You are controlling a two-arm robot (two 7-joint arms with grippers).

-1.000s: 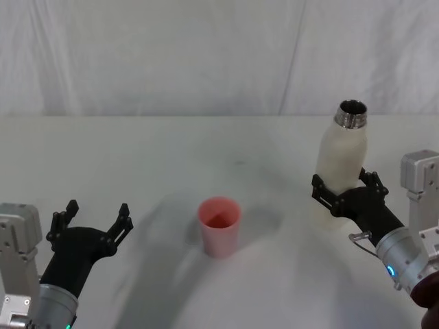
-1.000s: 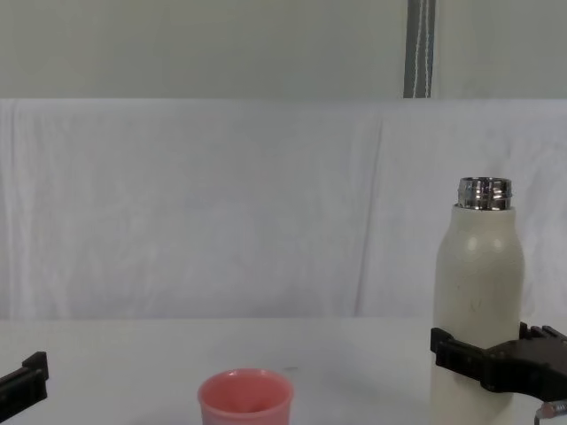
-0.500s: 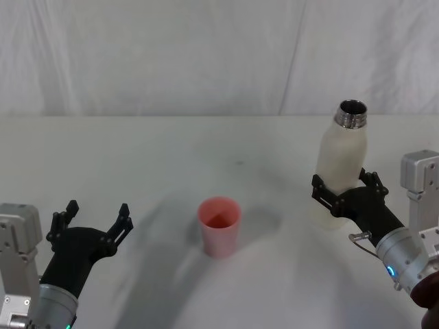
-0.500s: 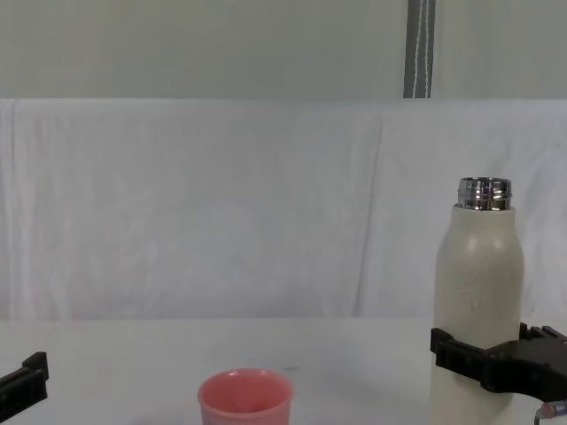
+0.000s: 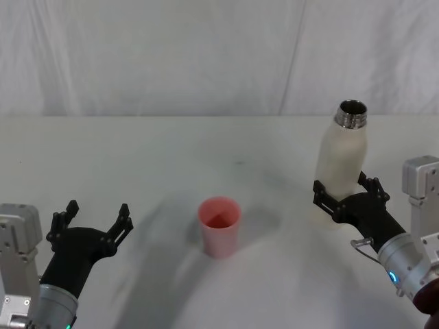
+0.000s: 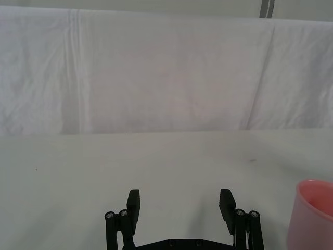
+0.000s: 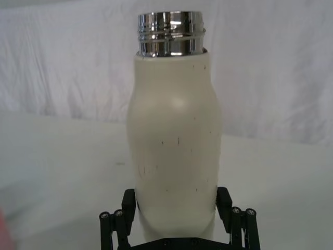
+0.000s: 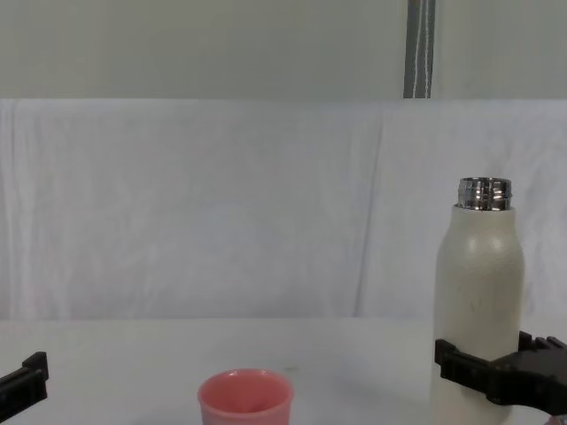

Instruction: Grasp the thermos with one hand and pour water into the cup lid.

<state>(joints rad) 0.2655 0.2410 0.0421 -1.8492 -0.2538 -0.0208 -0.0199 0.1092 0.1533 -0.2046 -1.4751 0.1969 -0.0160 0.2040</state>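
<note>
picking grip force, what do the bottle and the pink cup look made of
Bottle: likely metal under a matte cream coating; its bare threaded neck is shiny steel, and the body shows small dark specks. Pink cup: probably plastic, with smooth, even salmon walls and a thin rim.

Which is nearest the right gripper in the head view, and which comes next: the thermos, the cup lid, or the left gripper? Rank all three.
1. thermos: between the fingers of the right gripper, on the robot's right.
2. cup lid: mid-table.
3. left gripper: far left, open.
</note>
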